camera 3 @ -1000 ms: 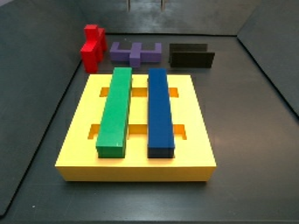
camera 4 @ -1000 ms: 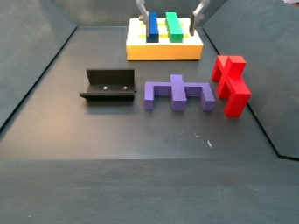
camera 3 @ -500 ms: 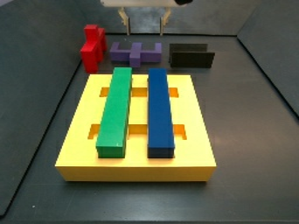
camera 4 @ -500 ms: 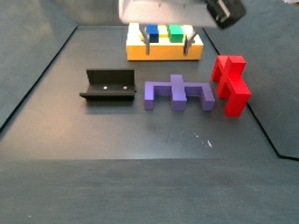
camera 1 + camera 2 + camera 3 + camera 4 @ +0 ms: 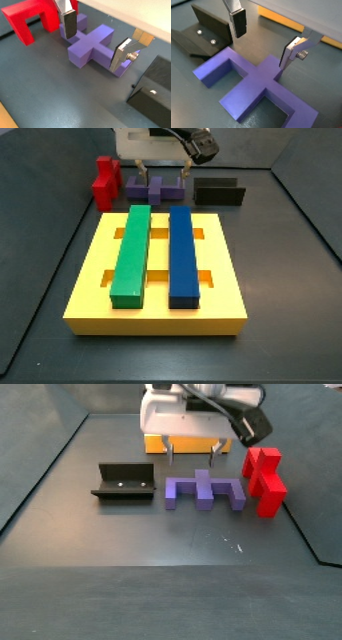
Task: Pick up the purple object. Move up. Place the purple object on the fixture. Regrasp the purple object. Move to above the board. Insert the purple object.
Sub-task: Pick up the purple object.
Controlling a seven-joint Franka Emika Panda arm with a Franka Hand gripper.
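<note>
Gripper: we see the gripper [image 5: 95,42] hanging just above the purple object, its two silver fingers spread wide with nothing between the pads; in a side view the gripper [image 5: 193,451] sits low over the floor, between the board and the purple piece, and in a side view [image 5: 162,174] it hangs behind the board.

Fingers: in both wrist views we see one finger [image 5: 238,22] on each flank of the block's middle prong, neither clearly touching it; the other finger [image 5: 121,54] stands on the opposite side.

Purple object: we find the purple object [image 5: 205,490] lying flat on the dark floor, directly under the gripper, with the fixture on one side and the red block on the other; in a wrist view its crossbar and prongs [image 5: 258,88] fill the lower part of the frame.

Fixture: we see the fixture [image 5: 124,482] standing on the floor near the purple object but apart from it, with nothing resting in it; it also shows in a wrist view [image 5: 154,94].

Red block: the red block [image 5: 266,480] stands beside the purple object's far end, close to it; whether they touch we cannot tell.

Board: the board [image 5: 158,275] lies flat, well apart from the purple object, and carries the green bar [image 5: 131,252] and the blue bar [image 5: 182,256] side by side.
</note>
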